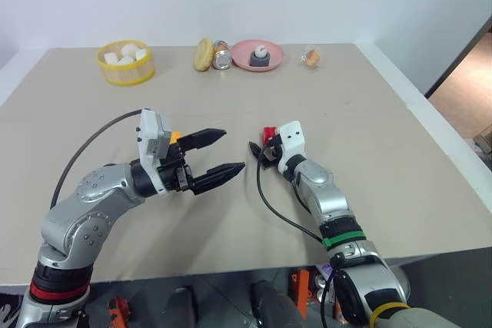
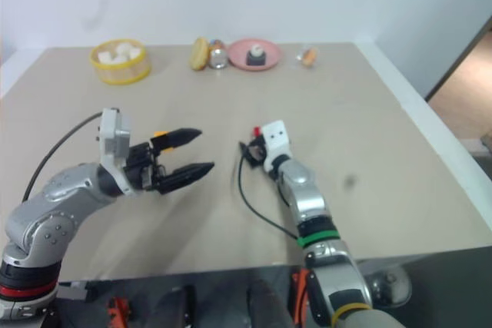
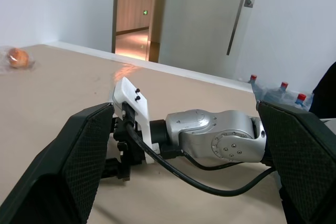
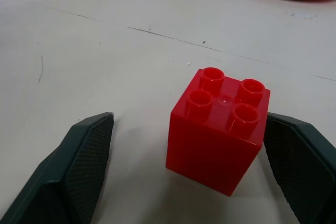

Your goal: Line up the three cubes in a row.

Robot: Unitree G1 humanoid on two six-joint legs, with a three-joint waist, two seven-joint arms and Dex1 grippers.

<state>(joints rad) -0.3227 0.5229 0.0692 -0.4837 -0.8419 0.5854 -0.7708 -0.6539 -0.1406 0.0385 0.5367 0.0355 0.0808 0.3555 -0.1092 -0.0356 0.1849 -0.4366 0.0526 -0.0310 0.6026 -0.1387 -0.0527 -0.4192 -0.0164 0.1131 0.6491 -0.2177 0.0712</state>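
The table [image 1: 369,159] carries no row yet — by the look of it, the lining-up has barely begun. The left gripper [image 1: 219,155] hovers at about nine o'clock of centre, fingers apart, holding nothing. The right gripper [image 4: 184,166], at centre, has its fingers spread around the red cube [image 4: 218,129] — upright on the table, not clamped.

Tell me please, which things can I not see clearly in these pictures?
- Red cube: eye views, the wrist of the right tool hides most of it.
- Orange-yellow piece: eye views, the left tool covers most; cube or not, unclear.
- Object on pink plate: eye views, too small to name.
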